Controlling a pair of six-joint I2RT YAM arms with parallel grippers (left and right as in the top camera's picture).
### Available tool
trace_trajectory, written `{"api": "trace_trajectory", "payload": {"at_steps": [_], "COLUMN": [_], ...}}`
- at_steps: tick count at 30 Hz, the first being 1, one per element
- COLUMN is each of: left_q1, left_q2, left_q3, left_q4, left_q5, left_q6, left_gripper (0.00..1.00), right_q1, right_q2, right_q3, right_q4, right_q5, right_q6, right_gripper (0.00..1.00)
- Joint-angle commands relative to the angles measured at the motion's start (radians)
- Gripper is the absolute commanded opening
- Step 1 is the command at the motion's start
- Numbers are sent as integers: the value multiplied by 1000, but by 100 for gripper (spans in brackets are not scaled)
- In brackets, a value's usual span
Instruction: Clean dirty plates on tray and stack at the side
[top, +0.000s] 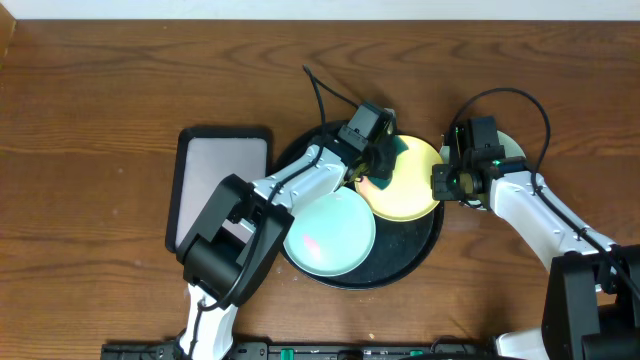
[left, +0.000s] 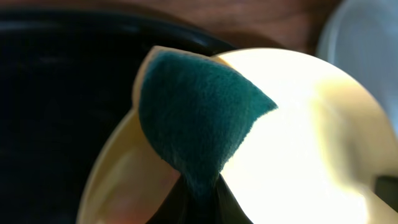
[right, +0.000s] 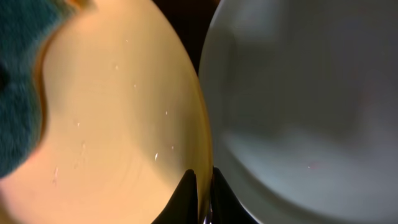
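Brown wood-grain table fills overhead view; pale strip along top edge (can't tell what); light even thruout.

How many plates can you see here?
3. A mint plate lies on the black tray; a yellow plate is over the tray's right side; a pale plate sits off the tray, partly behind the right arm.

Robot lab: left arm and right arm at a wooden table
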Motion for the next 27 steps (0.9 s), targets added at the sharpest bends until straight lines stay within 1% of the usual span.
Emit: {"api": "trace_trajectory", "payload": {"at_steps": [1,9,11,13,17,19,26,27], "left_q1": [-21,-21,-21,-21,-21,-21,-20,-20], "left_q2": [29,-163,-216,-233,-222,-206,-109,-95], "left_q3": [7,34,34,34,29,24,23,23], "left_q4": [-27,-24,-40,-67,-118,-141,-154,-154], "left_q5": [245,239,172,77,-58,-96,-117,-117], "left_q6": [-21,-26,-26,-26,-26,-26,-28,-42], "left_gripper": [7,7,8,8,8,7,8,7], "right_q1": [0,0,0,0,0,0,0,0], "right_q2": [-15,-15,-15,-15,-15,-15,-15,-15], "right_q3": [-8,-8,-8,-8,-8,-8,-8,-8], "right_q4": [5,4,4,4,2,2,2,2], "right_q5": [-9,-9,-9,-9,-9,-9,-9,-9], "right_q6": [0,0,0,0,0,0,0,0], "right_gripper": [6,6,9,10,11,11,11,11]}}
